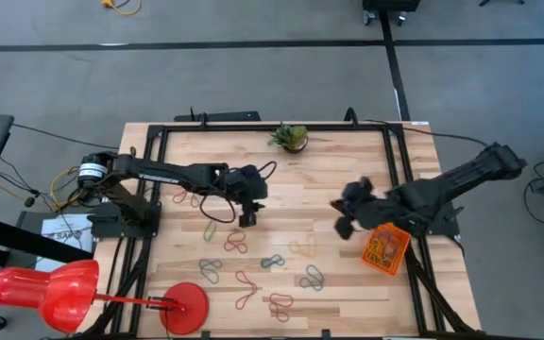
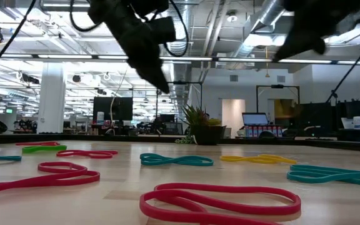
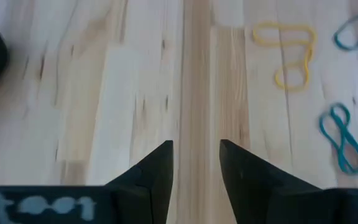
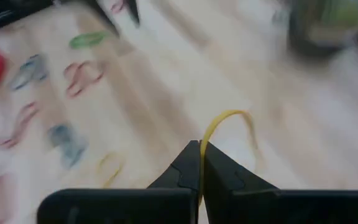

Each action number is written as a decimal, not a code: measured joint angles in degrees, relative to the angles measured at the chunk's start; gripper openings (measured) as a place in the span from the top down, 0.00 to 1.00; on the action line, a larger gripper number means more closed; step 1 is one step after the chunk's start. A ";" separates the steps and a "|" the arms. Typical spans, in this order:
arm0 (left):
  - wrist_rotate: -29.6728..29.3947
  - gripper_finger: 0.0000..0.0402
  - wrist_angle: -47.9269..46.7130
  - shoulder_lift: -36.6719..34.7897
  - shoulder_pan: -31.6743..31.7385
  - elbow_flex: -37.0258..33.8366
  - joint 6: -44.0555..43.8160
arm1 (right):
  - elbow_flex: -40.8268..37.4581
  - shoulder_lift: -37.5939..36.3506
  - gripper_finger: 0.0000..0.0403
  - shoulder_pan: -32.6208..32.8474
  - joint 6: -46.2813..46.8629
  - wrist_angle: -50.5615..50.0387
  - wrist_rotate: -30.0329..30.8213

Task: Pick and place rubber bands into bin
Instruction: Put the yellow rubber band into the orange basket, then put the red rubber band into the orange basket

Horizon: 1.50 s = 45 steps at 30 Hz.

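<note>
A yellow rubber band (image 4: 229,127) is pinched in the right gripper (image 4: 201,163) jaws, frame right by the orange bin (image 1: 386,247). Left gripper (image 3: 195,163) jaws are parted, empty, mid-frame above the bench (image 1: 348,179).

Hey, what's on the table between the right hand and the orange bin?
Nothing; in the high view the right hand, pinching a yellow rubber band, sits just beside the bin, only bare wood between.

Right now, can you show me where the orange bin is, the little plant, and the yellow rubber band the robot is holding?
orange bin (image 1: 397,256): high view, its outer rim.
little plant (image 1: 291,136): high view, its leaves.
yellow rubber band (image 4: 229,118): right wrist view, the top of the loop above the closed fingers.
</note>
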 joint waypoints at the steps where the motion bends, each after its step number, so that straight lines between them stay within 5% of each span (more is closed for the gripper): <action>1: -0.01 0.71 -2.08 -0.83 0.00 0.00 -0.44 | 0.50 -1.63 1.00 1.69 4.24 -4.02 -2.09; 5: -0.78 0.72 -11.58 -4.16 -0.11 0.00 -2.58 | 0.72 -6.63 1.00 8.83 22.48 -16.88 -12.95; 13: -10.06 0.74 -19.23 -8.35 -0.09 0.00 -5.18 | 0.72 -7.32 1.00 23.55 50.68 -29.75 -24.81; 18: -11.26 0.74 -19.22 -8.57 -0.09 0.00 -5.04 | 0.72 -5.40 1.00 30.19 59.27 -30.65 -25.74; 37: -10.93 0.74 -19.10 -8.51 -0.62 0.00 -4.90 | 0.69 2.25 0.79 30.46 62.28 -33.86 -25.06; 41: -10.92 0.74 -19.97 -9.70 -1.13 0.00 -4.99 | 1.47 2.15 0.79 30.49 57.50 -33.70 -21.19; 45: -10.95 0.74 -25.01 -13.43 -1.78 0.00 -6.98 | 4.54 2.15 0.80 29.92 53.65 -35.37 -9.89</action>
